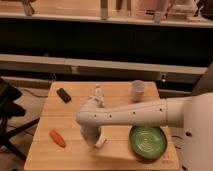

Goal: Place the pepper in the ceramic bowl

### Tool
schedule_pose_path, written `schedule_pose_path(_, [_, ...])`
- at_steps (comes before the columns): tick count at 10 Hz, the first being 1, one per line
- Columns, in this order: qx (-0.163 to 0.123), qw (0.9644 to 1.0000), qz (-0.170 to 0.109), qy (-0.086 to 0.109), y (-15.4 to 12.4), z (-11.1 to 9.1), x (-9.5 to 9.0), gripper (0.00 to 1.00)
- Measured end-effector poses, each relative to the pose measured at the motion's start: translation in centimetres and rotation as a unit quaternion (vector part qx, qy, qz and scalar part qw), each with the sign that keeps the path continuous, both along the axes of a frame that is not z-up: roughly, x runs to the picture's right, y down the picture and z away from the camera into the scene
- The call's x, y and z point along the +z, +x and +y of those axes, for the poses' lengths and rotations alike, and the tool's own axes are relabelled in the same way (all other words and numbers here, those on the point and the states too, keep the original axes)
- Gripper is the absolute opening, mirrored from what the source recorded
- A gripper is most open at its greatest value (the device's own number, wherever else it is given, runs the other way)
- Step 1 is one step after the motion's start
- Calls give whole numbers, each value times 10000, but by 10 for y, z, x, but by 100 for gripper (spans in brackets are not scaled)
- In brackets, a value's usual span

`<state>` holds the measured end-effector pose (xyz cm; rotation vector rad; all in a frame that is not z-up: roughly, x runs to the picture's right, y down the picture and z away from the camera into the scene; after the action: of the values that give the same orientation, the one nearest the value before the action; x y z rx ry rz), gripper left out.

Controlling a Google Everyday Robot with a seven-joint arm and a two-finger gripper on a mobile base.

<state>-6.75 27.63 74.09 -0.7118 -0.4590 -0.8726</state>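
Note:
The pepper [57,138] is a small orange-red tapered vegetable lying on the wooden table [55,112] near its front left. The ceramic bowl [148,142] is dark green with a pale streaked inside and sits at the front right. My white arm reaches in from the right across the table, bends near the middle and points down. My gripper [98,142] hangs low over the table between the two, a hand's width right of the pepper and left of the bowl. It holds nothing that I can see.
A small white cup [138,90] stands at the back right. A pale white block [97,95] stands at the back middle, partly behind my arm. A small black object [63,94] lies at the back left. A dark chair frame [9,107] is left of the table.

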Motion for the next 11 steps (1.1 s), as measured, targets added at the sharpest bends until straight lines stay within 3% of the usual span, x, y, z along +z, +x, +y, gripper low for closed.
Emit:
schedule_pose_path(1, [-19, 10000, -12, 24, -1, -1, 0, 18])
schedule_pose_path(4, [-445, 9981, -310, 287, -13, -37, -7, 48])
schedule_pose_path(6, [-1091, 9895, -741, 589, -37, -68, -19, 69])
schedule_pose_path(7, [-1526, 9797, -1038, 780, -53, -80, -25, 78])
schedule_pose_path(9, [-2212, 9558, -1601, 1095, -74, -96, -33, 80])
schedule_pose_path(11, [-2416, 9419, -1909, 1342, -84, -105, -35, 80])
